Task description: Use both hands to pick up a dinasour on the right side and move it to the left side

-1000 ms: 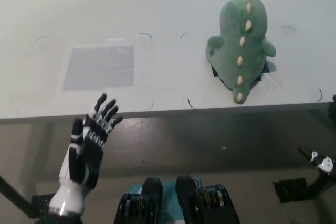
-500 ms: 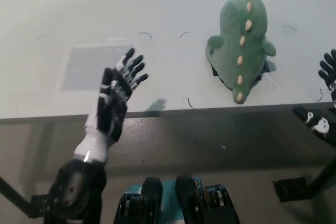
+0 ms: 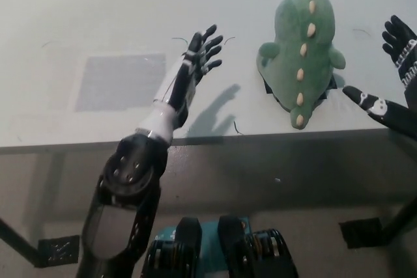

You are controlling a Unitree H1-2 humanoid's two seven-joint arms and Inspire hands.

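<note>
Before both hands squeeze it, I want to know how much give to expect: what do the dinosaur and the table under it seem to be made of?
The dinosaur looks like soft plush: matte, fuzzy green fabric, rounded stuffed body, cream fabric spikes down its back. It would likely compress. The table looks like a hard, smooth pale board, laminate or painted, faintly glossy; which one cannot be told.

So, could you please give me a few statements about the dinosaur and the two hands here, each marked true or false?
1. The green dinosaur lies on the white table. True.
2. The left hand is gripping the dinosaur. False: it is open, apart from the toy.
3. The right hand is open beside the dinosaur. True.
4. The dinosaur sits on the grey rectangle. False: that lies further left, bare.
</note>
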